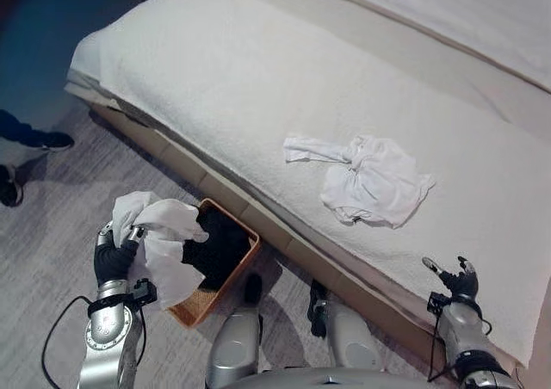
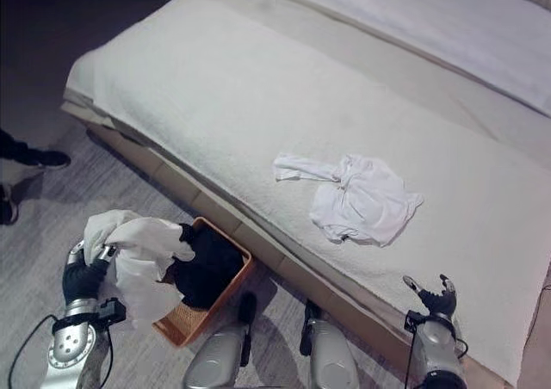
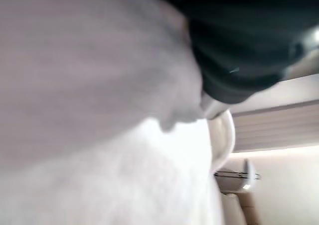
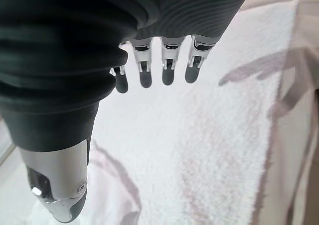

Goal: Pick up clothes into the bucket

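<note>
My left hand (image 1: 114, 256) is at the lower left, shut on a white garment (image 1: 159, 234) that hangs over the left rim of the woven basket (image 1: 245, 260) on the floor. Dark clothes (image 1: 219, 243) lie inside the basket. The white cloth (image 3: 99, 135) covers most of the left wrist view. A second crumpled white garment (image 1: 370, 178) lies on the bed (image 1: 241, 71). My right hand (image 1: 456, 281) hovers open over the bed's near edge at the lower right, well short of that garment; its straight fingers (image 4: 167, 68) show above the white cover.
The bed runs diagonally across the scene, its wooden base (image 1: 215, 187) right behind the basket. A person's dark shoes (image 1: 52, 139) stand on the grey carpet (image 1: 52, 234) at the far left.
</note>
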Controlling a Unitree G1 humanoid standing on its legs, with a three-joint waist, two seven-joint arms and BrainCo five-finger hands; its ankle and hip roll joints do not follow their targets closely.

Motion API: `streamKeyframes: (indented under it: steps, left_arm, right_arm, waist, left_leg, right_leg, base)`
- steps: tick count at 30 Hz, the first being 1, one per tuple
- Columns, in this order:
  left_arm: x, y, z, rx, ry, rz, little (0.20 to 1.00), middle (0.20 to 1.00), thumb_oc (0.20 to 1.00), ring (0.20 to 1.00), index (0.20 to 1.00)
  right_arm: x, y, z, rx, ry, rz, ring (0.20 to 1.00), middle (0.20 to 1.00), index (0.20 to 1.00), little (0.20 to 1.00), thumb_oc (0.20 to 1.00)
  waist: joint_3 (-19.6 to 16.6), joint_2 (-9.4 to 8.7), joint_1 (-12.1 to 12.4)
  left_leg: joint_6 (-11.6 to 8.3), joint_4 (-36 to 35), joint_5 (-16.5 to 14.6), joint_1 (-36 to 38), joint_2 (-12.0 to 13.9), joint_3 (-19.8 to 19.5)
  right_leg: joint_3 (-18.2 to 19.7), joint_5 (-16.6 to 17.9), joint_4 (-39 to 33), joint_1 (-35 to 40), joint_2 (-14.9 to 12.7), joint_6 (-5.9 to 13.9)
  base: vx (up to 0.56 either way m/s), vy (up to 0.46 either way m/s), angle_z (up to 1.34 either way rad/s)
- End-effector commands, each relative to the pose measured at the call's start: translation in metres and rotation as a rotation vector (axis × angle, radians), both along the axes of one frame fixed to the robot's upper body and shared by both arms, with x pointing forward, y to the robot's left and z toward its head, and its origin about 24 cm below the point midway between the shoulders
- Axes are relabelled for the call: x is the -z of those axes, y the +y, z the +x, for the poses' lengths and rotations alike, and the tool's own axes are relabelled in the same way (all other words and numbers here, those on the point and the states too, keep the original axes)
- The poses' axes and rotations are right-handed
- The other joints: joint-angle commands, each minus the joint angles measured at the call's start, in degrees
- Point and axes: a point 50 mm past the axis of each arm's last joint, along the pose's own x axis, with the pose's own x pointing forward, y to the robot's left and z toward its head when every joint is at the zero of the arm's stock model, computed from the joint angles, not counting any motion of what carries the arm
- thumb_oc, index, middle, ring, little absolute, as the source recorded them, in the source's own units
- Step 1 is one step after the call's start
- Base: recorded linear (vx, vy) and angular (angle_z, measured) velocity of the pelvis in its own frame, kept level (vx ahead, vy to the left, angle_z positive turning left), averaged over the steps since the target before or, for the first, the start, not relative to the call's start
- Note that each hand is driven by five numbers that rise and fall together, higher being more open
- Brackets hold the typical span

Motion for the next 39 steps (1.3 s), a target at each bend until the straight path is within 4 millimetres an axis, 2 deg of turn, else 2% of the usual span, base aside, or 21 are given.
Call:
streamKeyframes:
  steps: [1,10,12,14,17,20,23,25,26,27,28,29,31,39]
  left_arm:
    - [-0.013,0.004,0.005,-0.034,-0.068,0.111,0.200,0.200,0.200,0.200,0.200]
    - [0.017,0.017,0.032,-0.115,0.121,0.255,0.200,0.200,0.200,0.200,0.200]
    - [0.028,0.025,0.043,-0.155,0.215,0.338,0.200,0.200,0.200,0.200,0.200]
    - [0.028,0.028,0.052,-0.189,0.232,0.356,0.200,0.200,0.200,0.200,0.200]
    - [0.030,0.034,0.061,-0.224,0.288,0.403,0.200,0.200,0.200,0.200,0.200]
    - [0.030,0.032,0.069,-0.258,0.296,0.406,0.200,0.200,0.200,0.200,0.200]
    - [0.030,0.036,0.074,-0.306,0.313,0.398,0.200,0.200,0.200,0.200,0.200]
    - [0.028,0.033,0.076,-0.315,0.311,0.395,0.200,0.200,0.200,0.200,0.200]
    - [0.028,0.033,0.076,-0.315,0.311,0.395,0.200,0.200,0.200,0.200,0.200]
    - [0.032,0.044,0.074,-0.364,0.368,0.400,0.200,0.200,0.200,0.200,0.200]
    - [0.031,0.044,0.075,-0.364,0.366,0.400,0.445,0.445,0.445,0.445,0.445]
    - [0.027,0.045,0.079,-0.379,0.361,0.406,1.000,1.000,1.000,1.000,1.000]
    - [0.031,0.051,0.076,-0.390,0.417,0.403,1.000,1.000,1.000,1.000,1.000]
    - [0.034,0.053,0.073,-0.439,0.438,0.340,1.000,1.000,1.000,1.000,1.000]
  right_arm:
    - [-0.020,-0.009,0.014,-0.037,-0.056,-0.138,1.000,1.000,1.000,1.000,1.000]
    - [-0.049,0.001,0.049,-0.082,-0.194,-0.198,1.000,1.000,1.000,1.000,1.000]
    - [-0.068,0.007,0.066,-0.099,-0.287,-0.217,1.000,1.000,1.000,1.000,1.000]
    - [-0.084,0.010,0.076,-0.099,-0.363,-0.226,1.000,1.000,1.000,1.000,1.000]
    - [-0.109,0.016,0.090,-0.113,-0.475,-0.260,1.000,1.000,1.000,1.000,1.000]
    - [-0.132,0.022,0.099,-0.092,-0.584,-0.296,1.000,1.000,1.000,1.000,1.000]
    - [-0.164,0.028,0.105,-0.060,-0.744,-0.331,1.000,1.000,1.000,1.000,1.000]
    - [-0.179,0.029,0.104,-0.041,-0.812,-0.352,1.000,1.000,1.000,1.000,1.000]
    - [-0.179,0.029,0.104,-0.040,-0.813,-0.352,1.000,1.000,1.000,1.000,1.000]
    - [-0.192,0.034,0.108,-0.039,-0.872,-0.359,1.000,1.000,1.000,1.000,1.000]
    - [-0.192,0.034,0.108,-0.038,-0.874,-0.359,1.000,1.000,1.000,1.000,1.000]
    - [-0.201,0.037,0.110,-0.060,-0.896,-0.381,1.000,1.000,1.000,1.000,1.000]
    - [-0.209,0.039,0.113,-0.072,-0.914,-0.388,1.000,1.000,1.000,1.000,1.000]
    - [-0.235,0.035,0.121,-0.063,-0.931,-0.499,1.000,1.000,1.000,1.000,1.000]
  waist:
    - [-0.4,-1.46,-0.3]
    - [4.5,-2.83,-0.6]
    - [6.8,-3.60,-1.1]
    - [8.2,-4.06,-1.5]
    - [8.7,-4.78,-2.5]
    - [8.7,-5.08,-3.3]
    - [8.7,-5.47,-4.4]
    - [8.7,-5.57,-4.9]
    - [8.7,-5.56,-4.9]
    - [8.7,-5.84,-5.5]
    - [8.7,-5.86,-5.4]
    - [8.7,-6.12,-5.8]
    - [8.7,-6.19,-6.1]
    - [8.7,-5.35,-6.1]
  left_leg:
    - [-0.51,5.5,-2.5,-4.4,-0.5,-1.4]
    - [-0.67,8.6,-2.5,-9.6,0.1,-1.4]
    - [-0.62,10.5,-2.7,-12.2,0.2,-1.0]
    - [-0.54,12.2,-2.9,-14.6,0.1,-0.5]
    - [-0.23,14.4,-3.2,-19.0,0.2,-0.2]
    - [0.01,16.3,-3.6,-23.0,0.1,0.2]
    - [0.29,18.5,-4.2,-27.0,0.3,0.5]
    - [0.50,20.1,-4.6,-29.5,0.3,0.7]
    - [0.51,20.3,-4.7,-29.6,0.3,0.7]
    - [0.62,21.7,-5.1,-31.5,0.5,1.0]
    - [0.63,21.8,-5.2,-31.7,0.5,1.0]
    - [0.79,22.6,-5.5,-32.8,0.6,1.1]
    - [0.88,23.3,-5.9,-33.5,0.9,1.2]
    - [0.91,21.9,-6.0,-33.9,0.9,1.0]
  right_leg:
    - [-0.5,0.1,-0.6,2.8,-3.4,3.77]
    - [0.2,-0.1,1.8,-2.5,-3.0,3.66]
    - [0.8,-0.3,3.4,-5.2,-2.9,3.61]
    - [1.2,-0.4,4.9,-7.5,-2.8,3.50]
    - [2.0,-0.5,6.6,-11.9,-2.7,3.40]
    - [2.6,-0.8,8.3,-16.0,-2.6,3.31]
    - [3.3,-1.1,10.3,-20.2,-2.4,3.30]
    - [3.7,-1.3,11.3,-22.5,-2.3,3.31]
    - [3.7,-1.3,11.4,-22.6,-2.3,3.32]
    - [4.1,-1.3,12.3,-24.7,-2.2,3.40]
    - [4.1,-1.3,12.4,-24.9,-2.2,3.40]
    - [4.4,-1.3,12.5,-25.8,-1.9,3.41]
    - [4.8,-1.3,12.8,-26.9,-1.7,3.42]
    - [5.6,-1.4,11.8,-28.0,-1.2,3.19]
  base:
    - [-0.04,0.013,0.13]
    - [-0.04,0.016,0.01]
    - [-0.07,0.035,-0.05]
    - [-0.08,0.036,-0.14]
    - [-0.04,0.043,-0.08]
    - [-0.02,0.041,-0.10]
    - [-0.01,0.035,-0.14]
    - [0.00,0.032,-0.14]
    - [0.02,0.034,-0.04]
    - [0.01,0.025,-0.04]
    - [0.04,0.033,-0.07]
    - [0.02,0.009,-0.10]
    - [0.05,0.024,-0.12]
    - [0.03,0.003,-0.09]
